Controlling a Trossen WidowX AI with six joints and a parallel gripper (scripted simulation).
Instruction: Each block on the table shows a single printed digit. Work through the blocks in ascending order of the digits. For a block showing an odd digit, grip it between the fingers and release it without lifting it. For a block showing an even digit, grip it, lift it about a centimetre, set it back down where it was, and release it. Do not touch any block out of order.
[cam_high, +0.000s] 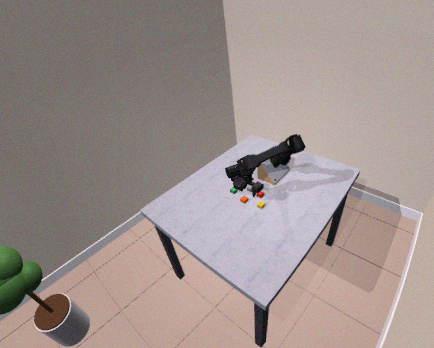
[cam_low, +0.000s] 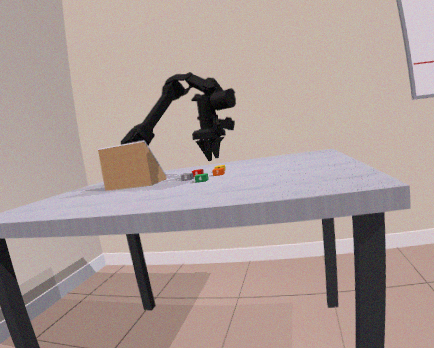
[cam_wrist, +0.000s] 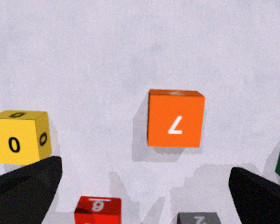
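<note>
My gripper (cam_low: 213, 159) (cam_wrist: 146, 171) is open and empty, above the blocks. The orange block (cam_high: 244, 199) (cam_low: 218, 172) (cam_wrist: 175, 132) shows 7 and lies ahead of the fingers in the wrist view. The yellow block (cam_high: 260, 205) (cam_low: 220, 167) (cam_wrist: 20, 135) shows 0, beside the left finger. The red block (cam_high: 260, 194) (cam_low: 198, 172) (cam_wrist: 98, 212) shows a lined 6 or 9; I cannot tell which. The grey block (cam_low: 186, 176) (cam_wrist: 199, 219) seems to show 2. The green block (cam_high: 233, 190) (cam_low: 201, 178) shows 4 and is mostly outside the wrist view.
A wooden box with a sloped top (cam_low: 125, 167) stands on the table (cam_high: 210, 220) (cam_low: 280, 185) near the arm's base, close to the grey block. The red and grey blocks sit close to the green one. A potted plant (cam_high: 62, 320) stands on the floor.
</note>
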